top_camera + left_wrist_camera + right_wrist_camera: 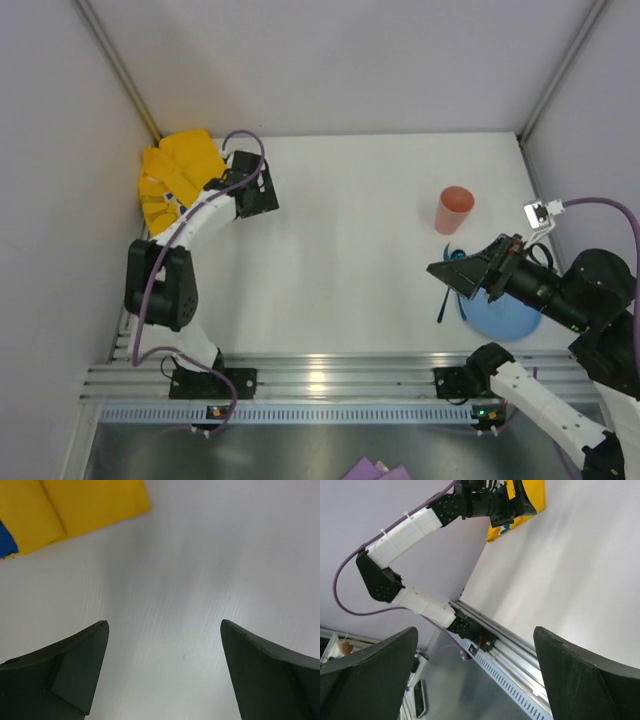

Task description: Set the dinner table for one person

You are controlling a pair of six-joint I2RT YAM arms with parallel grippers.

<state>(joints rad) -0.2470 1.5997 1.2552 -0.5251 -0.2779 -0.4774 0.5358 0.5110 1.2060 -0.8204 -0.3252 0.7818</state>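
Note:
The white dinner table (350,250) holds a crumpled yellow cloth placemat (180,172) at the far left corner. A pink cup (455,208) stands upright at the right. A blue plate (503,315) lies near the right front, partly hidden by my right arm, with dark blue cutlery (441,300) at its left edge. My left gripper (257,193) is open and empty just right of the placemat; its wrist view shows the cloth's corner (75,510) beyond the open left gripper (164,625). My right gripper (452,272) is open and empty, raised over the plate's left side.
An aluminium rail (320,380) runs along the near edge. Grey walls enclose the table on three sides. The right wrist view looks across the table (580,570) at the left arm (410,527) and the rail (510,645), with the right gripper (475,630) open.

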